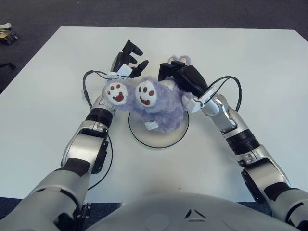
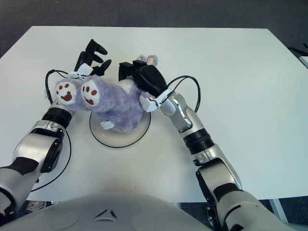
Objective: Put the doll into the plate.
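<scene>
The purple doll (image 1: 159, 103) lies over the plate (image 1: 159, 139) on the desk (image 1: 269, 72), paws toward the left. The left hand (image 1: 129, 60), fingers spread, shows just beyond its feet; the right hand (image 1: 180, 77) presses its far side, fingers hidden. Soft, light and squashy, it should handle best cradled by the body from both sides.

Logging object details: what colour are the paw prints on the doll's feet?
Dark red on white soles; the doll itself is lilac. Best in the left eye view.
</scene>
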`<move>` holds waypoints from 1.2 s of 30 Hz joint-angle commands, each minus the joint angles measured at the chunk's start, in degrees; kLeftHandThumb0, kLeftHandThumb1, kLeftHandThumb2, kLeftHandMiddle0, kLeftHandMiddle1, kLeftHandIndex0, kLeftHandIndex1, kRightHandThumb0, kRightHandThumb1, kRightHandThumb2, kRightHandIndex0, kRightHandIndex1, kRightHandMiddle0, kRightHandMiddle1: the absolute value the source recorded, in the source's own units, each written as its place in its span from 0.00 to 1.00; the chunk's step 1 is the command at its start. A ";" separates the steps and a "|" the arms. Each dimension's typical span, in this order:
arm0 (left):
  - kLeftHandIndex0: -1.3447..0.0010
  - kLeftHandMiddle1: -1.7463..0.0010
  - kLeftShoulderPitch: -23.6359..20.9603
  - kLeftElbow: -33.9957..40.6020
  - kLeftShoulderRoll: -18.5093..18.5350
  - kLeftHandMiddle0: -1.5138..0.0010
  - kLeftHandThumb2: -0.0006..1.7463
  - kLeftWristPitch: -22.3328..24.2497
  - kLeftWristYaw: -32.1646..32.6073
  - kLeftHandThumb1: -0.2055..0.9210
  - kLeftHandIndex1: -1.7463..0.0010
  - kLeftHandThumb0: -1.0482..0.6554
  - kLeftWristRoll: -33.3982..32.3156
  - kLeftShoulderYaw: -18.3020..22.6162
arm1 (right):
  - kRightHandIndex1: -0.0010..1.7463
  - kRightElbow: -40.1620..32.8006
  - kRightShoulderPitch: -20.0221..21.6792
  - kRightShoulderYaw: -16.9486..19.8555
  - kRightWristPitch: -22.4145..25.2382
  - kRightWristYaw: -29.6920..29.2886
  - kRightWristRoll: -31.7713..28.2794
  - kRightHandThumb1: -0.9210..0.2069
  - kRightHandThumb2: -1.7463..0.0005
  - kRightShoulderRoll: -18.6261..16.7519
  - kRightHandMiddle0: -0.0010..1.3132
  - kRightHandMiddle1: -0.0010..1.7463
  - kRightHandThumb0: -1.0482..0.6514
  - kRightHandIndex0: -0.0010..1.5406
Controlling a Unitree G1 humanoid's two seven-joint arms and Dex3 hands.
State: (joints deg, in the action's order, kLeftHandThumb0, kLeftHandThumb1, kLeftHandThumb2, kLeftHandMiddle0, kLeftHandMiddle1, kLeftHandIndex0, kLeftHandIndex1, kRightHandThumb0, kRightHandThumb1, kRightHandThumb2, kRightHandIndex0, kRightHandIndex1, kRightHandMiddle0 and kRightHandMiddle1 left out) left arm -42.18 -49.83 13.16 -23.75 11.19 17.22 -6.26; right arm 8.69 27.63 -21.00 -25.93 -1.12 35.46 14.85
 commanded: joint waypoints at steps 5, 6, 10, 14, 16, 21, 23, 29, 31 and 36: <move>0.86 0.14 0.64 0.07 0.28 0.77 0.30 -0.17 -0.44 1.00 0.00 0.41 0.35 -0.36 | 0.98 -0.84 -1.55 -0.95 -1.23 -0.13 1.43 0.64 0.17 0.88 0.42 1.00 0.62 0.41; 0.86 0.15 0.65 -0.01 0.30 0.77 0.30 -0.23 -0.51 1.00 0.00 0.41 0.33 -0.39 | 0.97 -0.82 -1.66 -0.99 -1.31 -0.03 1.25 0.65 0.17 0.78 0.43 1.00 0.62 0.42; 0.86 0.16 0.62 -0.19 0.23 0.77 0.30 -0.37 -0.76 1.00 0.00 0.41 0.06 -0.30 | 0.95 -0.79 -1.88 -1.09 -1.50 0.27 0.71 0.66 0.17 0.57 0.44 1.00 0.62 0.42; 0.86 0.16 0.53 -0.60 0.21 0.77 0.30 -0.96 -0.86 1.00 0.00 0.41 -0.10 -0.23 | 0.95 -0.95 -1.99 -1.23 -1.55 0.65 0.16 0.66 0.17 0.15 0.45 1.00 0.62 0.42; 0.88 0.14 0.42 -0.83 0.29 0.77 0.30 -1.23 -0.83 0.99 0.00 0.45 0.09 -0.36 | 0.96 -1.09 -1.69 -1.26 -1.41 0.93 0.10 0.66 0.17 -0.01 0.45 1.00 0.62 0.42; 0.94 0.10 0.00 -1.60 0.28 0.76 0.36 -1.85 -0.88 0.93 0.00 0.59 0.17 -0.50 | 0.93 -0.82 -0.72 -1.37 -1.65 -2.27 3.75 0.69 0.15 0.02 0.47 1.00 0.62 0.45; 0.94 0.09 -0.02 -1.71 0.18 0.75 0.38 -2.02 -0.87 0.91 0.00 0.60 -0.01 -0.42 | 0.92 -0.57 -0.67 -1.29 -1.92 -3.49 4.24 0.70 0.15 -0.26 0.47 1.00 0.62 0.46; 0.94 0.09 -0.03 -2.00 -0.28 0.75 0.40 -1.92 -0.43 0.88 0.00 0.61 -0.40 -0.17 | 0.94 1.72 -0.20 -1.08 -3.98 -7.93 4.26 0.74 0.12 -1.87 0.48 1.00 0.62 0.48; 0.94 0.09 -0.06 -2.15 -0.35 0.75 0.38 -1.78 -0.16 0.90 0.00 0.61 -0.31 -0.20 | 0.94 2.67 0.05 -1.07 -5.10 -9.32 4.08 0.74 0.12 -2.23 0.47 1.00 0.62 0.49; 0.95 0.10 -0.23 -2.72 -0.50 0.76 0.35 -1.58 0.25 0.93 0.00 0.61 -0.08 -0.28 | 0.95 4.10 0.91 -1.06 -6.65 -10.58 3.56 0.73 0.12 -2.96 0.45 1.00 0.62 0.49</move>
State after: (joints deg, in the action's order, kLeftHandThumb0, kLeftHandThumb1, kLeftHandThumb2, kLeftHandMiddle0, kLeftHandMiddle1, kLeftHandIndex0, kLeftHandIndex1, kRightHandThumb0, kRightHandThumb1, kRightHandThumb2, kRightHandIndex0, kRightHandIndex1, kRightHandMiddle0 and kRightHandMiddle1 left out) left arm -42.18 -51.86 12.67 -25.25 10.86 17.05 -6.72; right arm 11.79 26.94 -22.07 -31.02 -10.45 39.39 12.54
